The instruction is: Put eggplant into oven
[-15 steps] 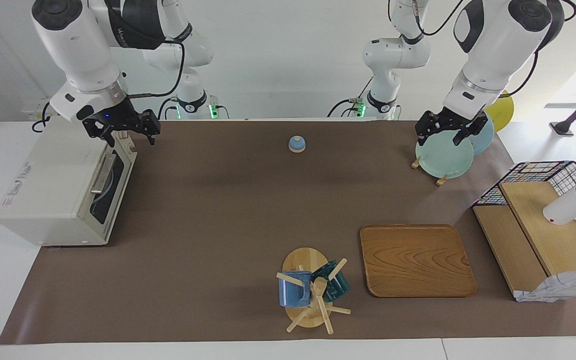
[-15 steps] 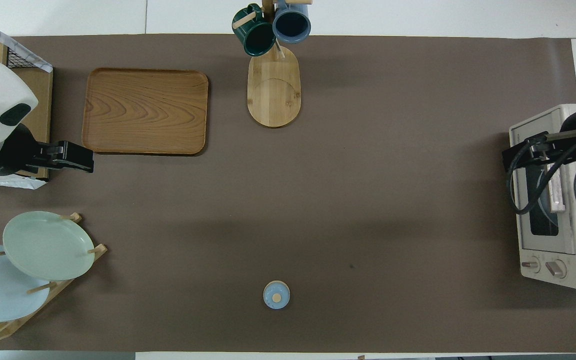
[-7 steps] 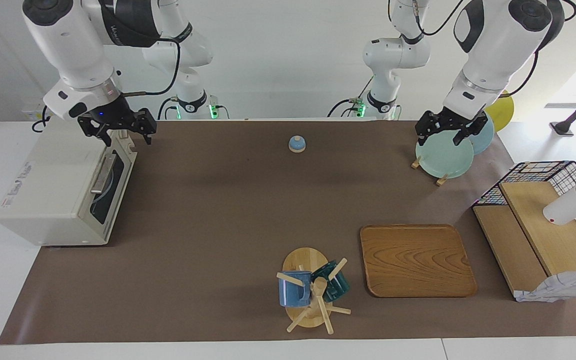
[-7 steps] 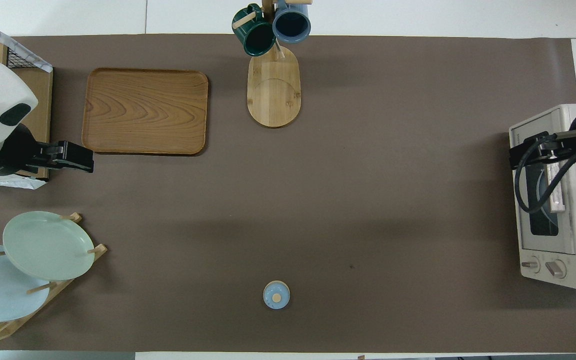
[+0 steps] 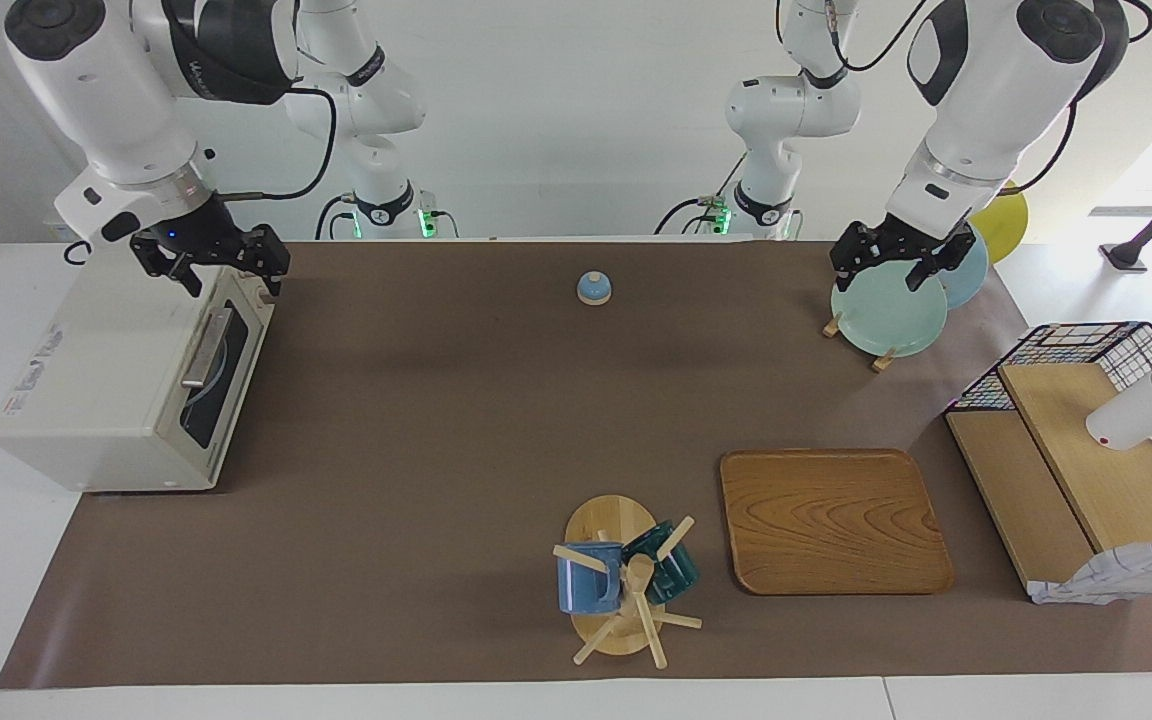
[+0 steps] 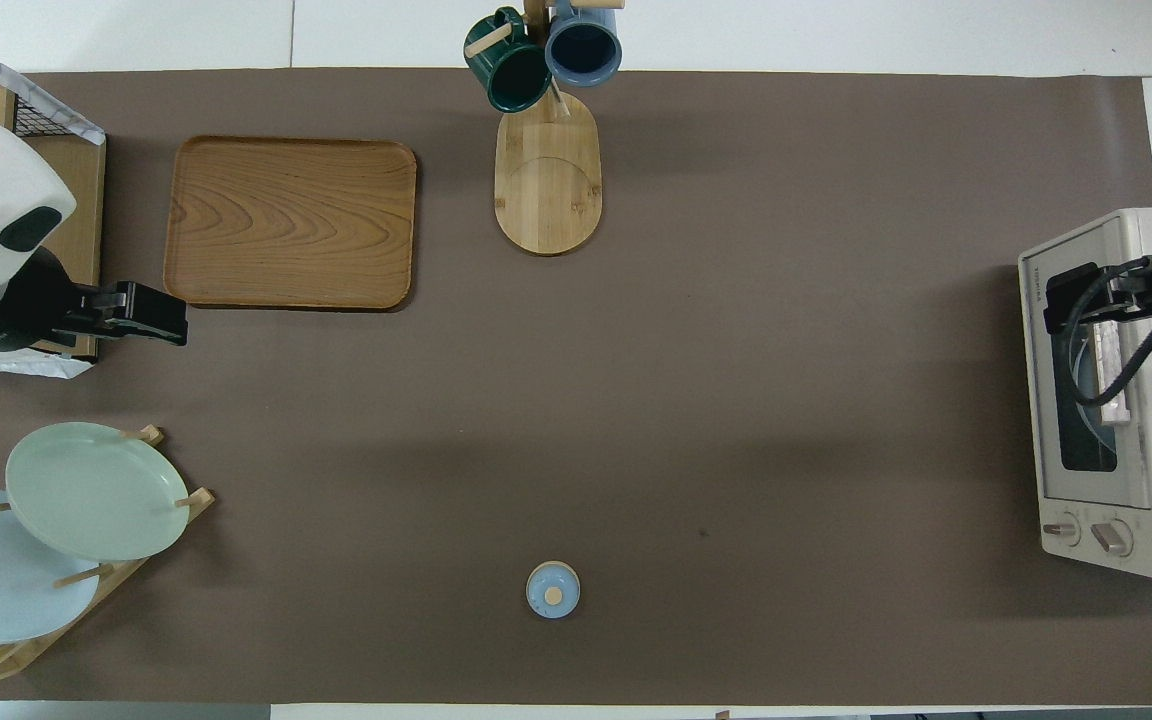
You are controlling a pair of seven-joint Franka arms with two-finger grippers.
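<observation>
Hovering over the top of the oven (image 5: 126, 370), up at the corner nearest the robots, the right tool (image 5: 208, 262) has its fingers spread apart and grips nothing. The oven sits at the right arm's end of the worktop (image 5: 436, 420), door shut, silver handle (image 5: 204, 347) across the dark glass. No eggplant shows anywhere in either view, so where it lies I cannot tell. Over at the left arm's end, the left tool (image 5: 902, 262) hangs open and empty above the green plate (image 5: 886, 315) in its rack. Between them, near the robots, sits a small blue bell (image 5: 594, 288). Farther out lie a wooden tray (image 5: 831, 520) and a mug stand (image 5: 616, 580).
</observation>
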